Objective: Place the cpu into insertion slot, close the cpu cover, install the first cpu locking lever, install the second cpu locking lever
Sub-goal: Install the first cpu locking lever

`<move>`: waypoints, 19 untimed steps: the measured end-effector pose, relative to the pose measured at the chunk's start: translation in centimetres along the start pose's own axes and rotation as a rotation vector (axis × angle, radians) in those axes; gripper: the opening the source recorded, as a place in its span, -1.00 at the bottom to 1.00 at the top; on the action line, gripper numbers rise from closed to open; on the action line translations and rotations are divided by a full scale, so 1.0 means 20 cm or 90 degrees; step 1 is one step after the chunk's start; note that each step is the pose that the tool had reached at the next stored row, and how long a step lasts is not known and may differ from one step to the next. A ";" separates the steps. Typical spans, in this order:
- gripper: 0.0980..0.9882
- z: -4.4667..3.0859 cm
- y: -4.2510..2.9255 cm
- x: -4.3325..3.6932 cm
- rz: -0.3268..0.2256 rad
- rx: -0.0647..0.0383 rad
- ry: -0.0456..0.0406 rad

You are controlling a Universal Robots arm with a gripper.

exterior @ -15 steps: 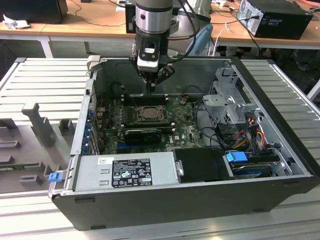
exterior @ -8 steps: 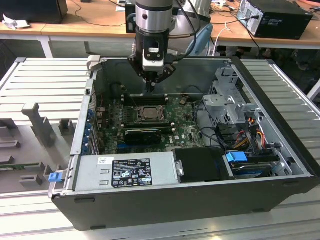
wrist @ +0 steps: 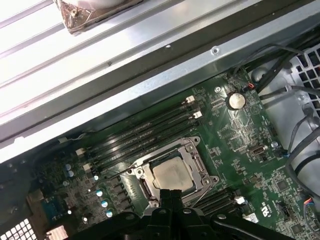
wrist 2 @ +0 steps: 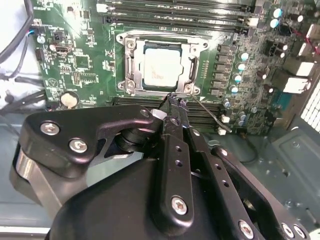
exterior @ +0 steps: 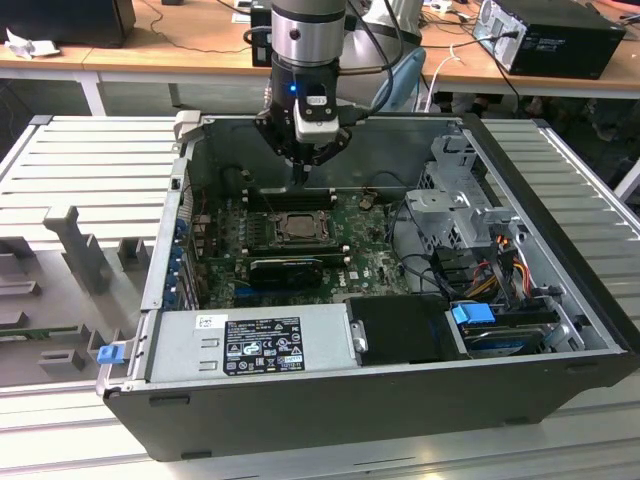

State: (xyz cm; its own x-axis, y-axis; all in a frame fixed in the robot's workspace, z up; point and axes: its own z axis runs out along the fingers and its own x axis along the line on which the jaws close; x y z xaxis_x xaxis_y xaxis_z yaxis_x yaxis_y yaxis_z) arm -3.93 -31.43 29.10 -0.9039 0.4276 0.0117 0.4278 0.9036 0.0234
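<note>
The cpu, a dull silver square, lies flat in the insertion slot on the green board. It also shows in the first wrist view as the cpu and in the exterior view as the cpu. The cpu cover lies down around the chip, framing it. A thin wire lever angles out from the socket's corner. My gripper hovers well above the socket's edge, with its fingers pressed together and nothing visible between them. In the exterior view the gripper hangs over the far side of the socket.
Long black memory slots run on both sides of the socket. Tall case walls ring the board. A drive cage with cables stands at the exterior view's right, and a power supply sits at the front.
</note>
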 end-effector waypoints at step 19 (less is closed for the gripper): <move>-0.98 0.000 0.000 0.000 -0.181 0.002 0.0042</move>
State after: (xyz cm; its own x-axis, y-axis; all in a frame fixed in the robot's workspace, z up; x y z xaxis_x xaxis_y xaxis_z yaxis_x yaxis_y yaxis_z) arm -3.93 -31.42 29.10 -0.9876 0.1566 0.0117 0.1568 0.9874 0.0235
